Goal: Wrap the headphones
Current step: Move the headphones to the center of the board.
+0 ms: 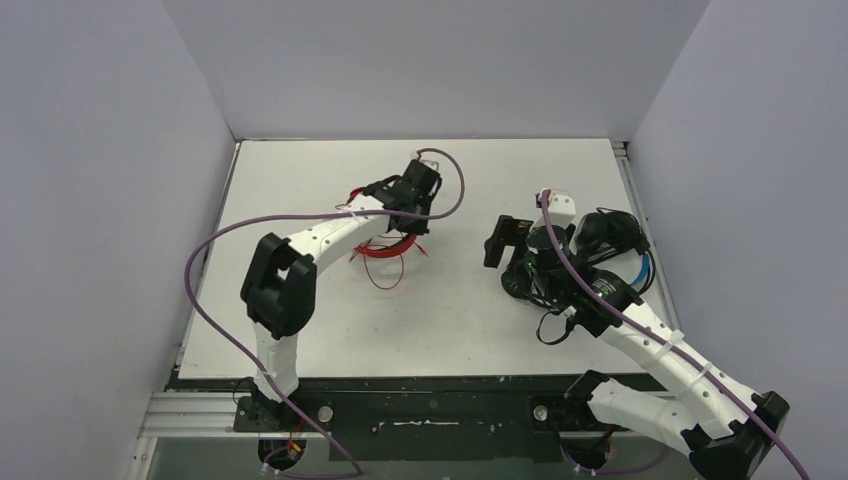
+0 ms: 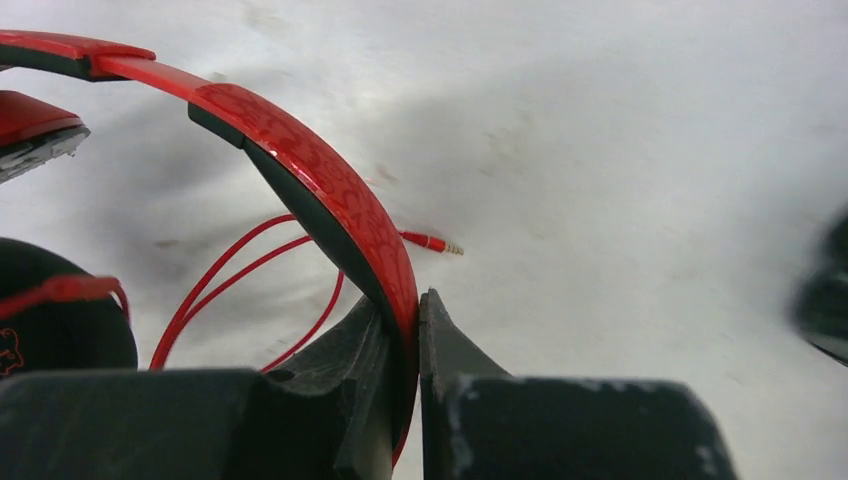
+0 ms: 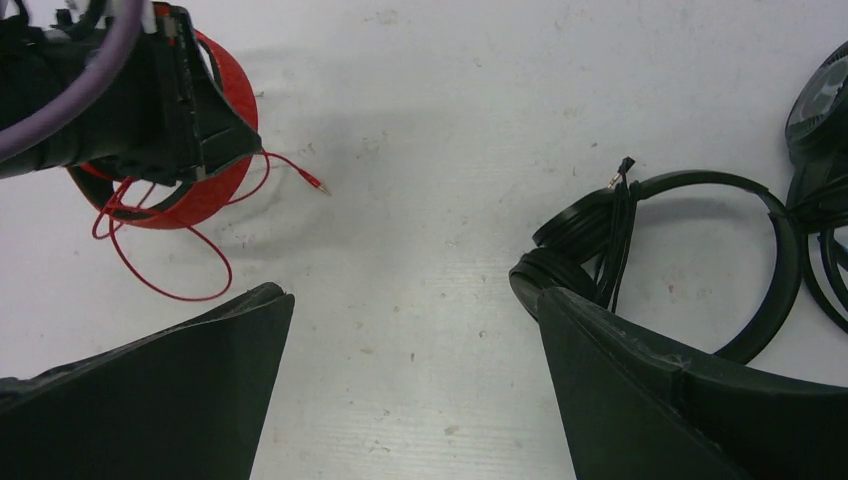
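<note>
The left claw [image 2: 418,300] is pinching the headband of the red plastic over-ear headphones [image 2: 330,190], sitting left of centre on the white desk [image 2: 600,150] with their thin red cord [image 2: 225,270] trailing loose. The right claw [image 3: 415,295] is hanging spread wide near the all-black headphones [image 3: 700,180] at right.

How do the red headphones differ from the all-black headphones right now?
The red headphones are pinched at the headband by the left hand; the all-black headphones lie free on the table. The red cord trails loose in loops, while the black cable is bundled around its headband. Both are wired over-ear pairs.
</note>
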You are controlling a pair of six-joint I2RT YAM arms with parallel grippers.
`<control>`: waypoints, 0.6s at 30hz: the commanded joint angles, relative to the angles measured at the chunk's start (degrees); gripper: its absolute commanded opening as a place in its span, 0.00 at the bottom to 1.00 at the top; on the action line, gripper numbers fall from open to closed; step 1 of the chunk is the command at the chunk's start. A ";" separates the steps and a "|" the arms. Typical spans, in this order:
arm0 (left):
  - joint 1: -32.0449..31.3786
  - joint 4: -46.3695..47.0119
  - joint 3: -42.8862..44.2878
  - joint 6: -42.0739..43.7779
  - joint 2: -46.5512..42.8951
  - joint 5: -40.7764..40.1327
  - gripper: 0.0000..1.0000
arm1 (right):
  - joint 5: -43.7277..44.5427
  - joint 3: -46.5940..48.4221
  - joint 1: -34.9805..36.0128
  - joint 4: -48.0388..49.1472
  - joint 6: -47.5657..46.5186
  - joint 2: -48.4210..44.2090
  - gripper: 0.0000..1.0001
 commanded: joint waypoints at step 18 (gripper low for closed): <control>-11.66 20.10 -14.60 -23.91 -8.43 8.04 0.50 | 1.46 -12.00 0.01 -10.05 16.27 -13.10 0.95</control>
